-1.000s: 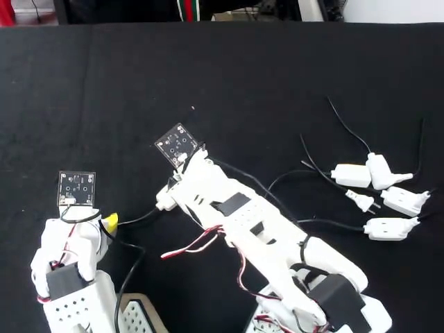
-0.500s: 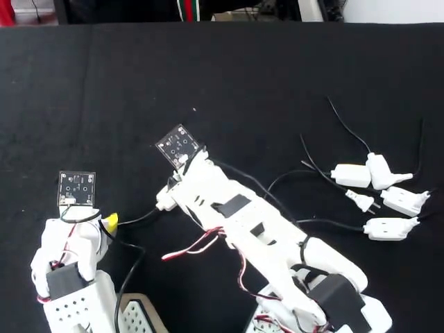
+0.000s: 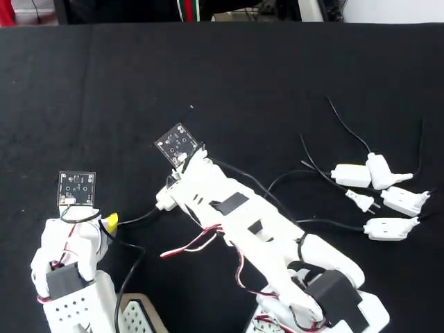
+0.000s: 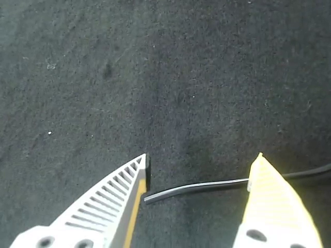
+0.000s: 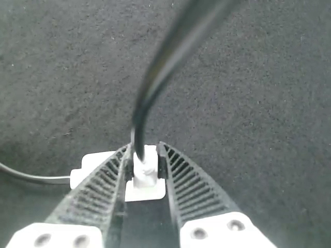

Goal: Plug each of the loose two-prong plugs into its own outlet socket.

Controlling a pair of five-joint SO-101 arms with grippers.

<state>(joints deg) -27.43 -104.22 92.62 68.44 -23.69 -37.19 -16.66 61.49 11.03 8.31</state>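
Observation:
My right gripper (image 5: 145, 151) is shut on a small white plug (image 5: 145, 178) whose black cable (image 5: 170, 57) rises out from between the fingers. In the high view that gripper (image 3: 182, 162) sits at the edge of a black square board (image 3: 176, 143) with small dots. A white outlet socket lies just under it on the cloth (image 3: 163, 201). My left gripper (image 4: 201, 160) stands open low over the black cloth, with a thin black cable (image 4: 196, 185) running between its fingertips. Its yellow finger (image 3: 109, 222) shows near another black square board (image 3: 76, 187).
At the right lie several white plug and socket blocks (image 3: 350, 175) with black cables, and a small loose two-prong plug (image 3: 361, 201) among them. A black cloth (image 3: 229, 76) covers the table. Red and white wires (image 3: 191, 246) hang from the right arm.

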